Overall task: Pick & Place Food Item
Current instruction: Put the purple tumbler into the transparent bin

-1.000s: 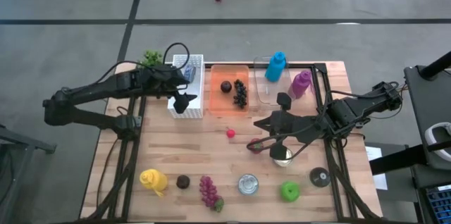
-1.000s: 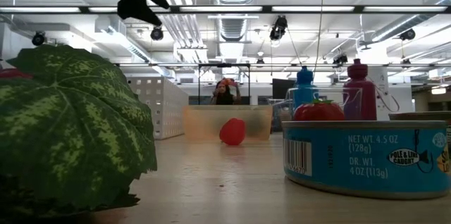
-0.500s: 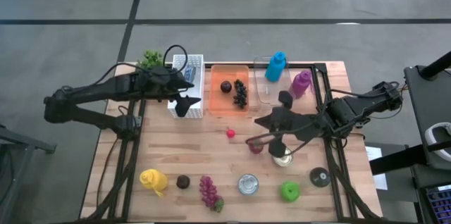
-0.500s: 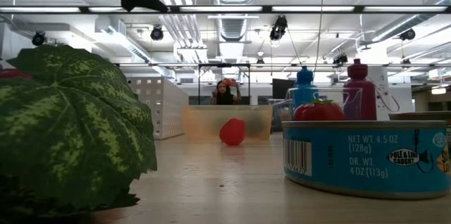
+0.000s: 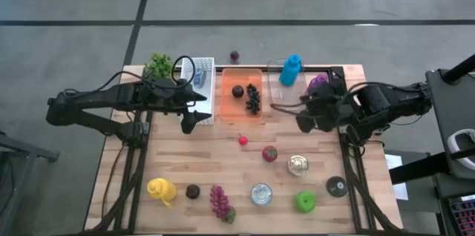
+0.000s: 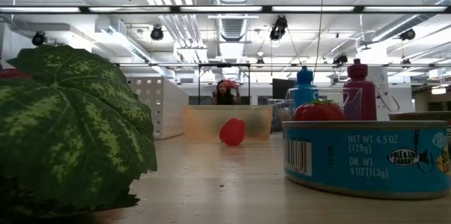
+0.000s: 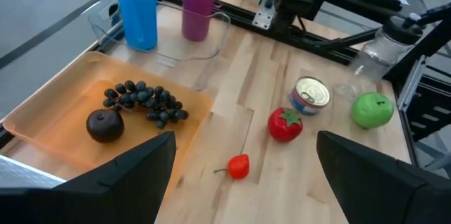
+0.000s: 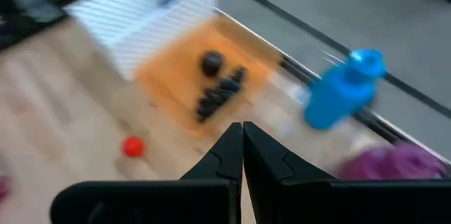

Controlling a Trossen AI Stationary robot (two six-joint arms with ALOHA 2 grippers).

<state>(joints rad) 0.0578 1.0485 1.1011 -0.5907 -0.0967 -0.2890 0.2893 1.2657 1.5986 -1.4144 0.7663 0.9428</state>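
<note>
A red tomato stands on the wooden table next to a small tin can. A small red fruit lies near the table's middle. The orange tray at the back holds a dark plum and dark grapes. My left gripper hovers open above the table in front of the white basket; its fingers frame the small red fruit and the tomato from far off. My right gripper is shut, with nothing in it, in the air near the purple bottle.
A blue bottle and the purple bottle stand at the back right. Along the near edge lie a yellow item, a brown item, purple grapes, a can, a green apple and a black disc.
My right gripper, shut throughout, has drawn back from beside the tomato toward the table's far right and has rolled about its own line. The tomato stays in place. My left gripper has shifted a little toward the near edge and risen.
</note>
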